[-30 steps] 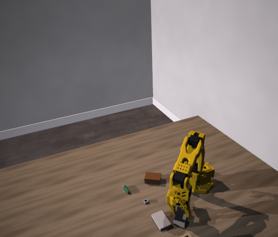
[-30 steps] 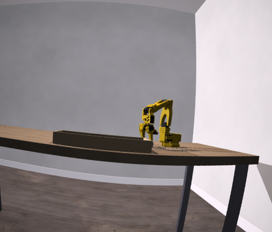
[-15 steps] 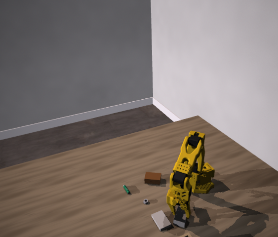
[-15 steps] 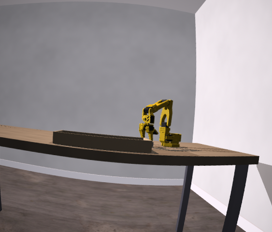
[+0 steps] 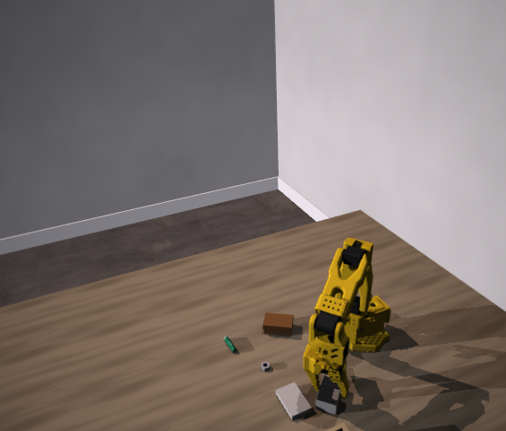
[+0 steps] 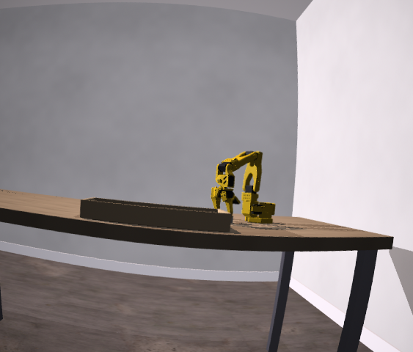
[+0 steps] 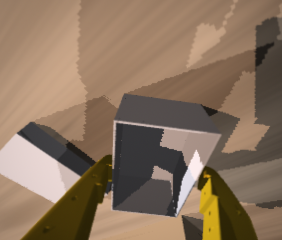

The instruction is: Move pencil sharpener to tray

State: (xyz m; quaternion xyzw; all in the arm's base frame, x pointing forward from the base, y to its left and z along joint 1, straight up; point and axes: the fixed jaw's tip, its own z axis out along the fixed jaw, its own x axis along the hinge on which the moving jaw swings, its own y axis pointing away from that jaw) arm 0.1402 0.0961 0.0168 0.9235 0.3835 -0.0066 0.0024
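The white box's base [image 5: 328, 405] [image 7: 166, 111] stands on the table, its open side facing up toward the wrist camera. Light and shadow patches show inside; I make out no pencil sharpener there. My gripper [image 5: 331, 391] [image 6: 224, 210] [image 7: 156, 167] is partly open, with one finger outside each of two opposite walls and no clear grip on them. A white lid [image 5: 292, 399] [image 7: 33, 167] lies flat close beside the base. The long brown tray [image 6: 153, 218] stands near the table's front edge; its inside is hidden. I cannot make out the pencil sharpener.
A brown box [image 5: 278, 323] stands left of the arm's base. A green cylindrical thing [image 5: 230, 344] and a small grey ring-like thing [image 5: 265, 366] lie farther left. The arm's shadows fall across the table on the right.
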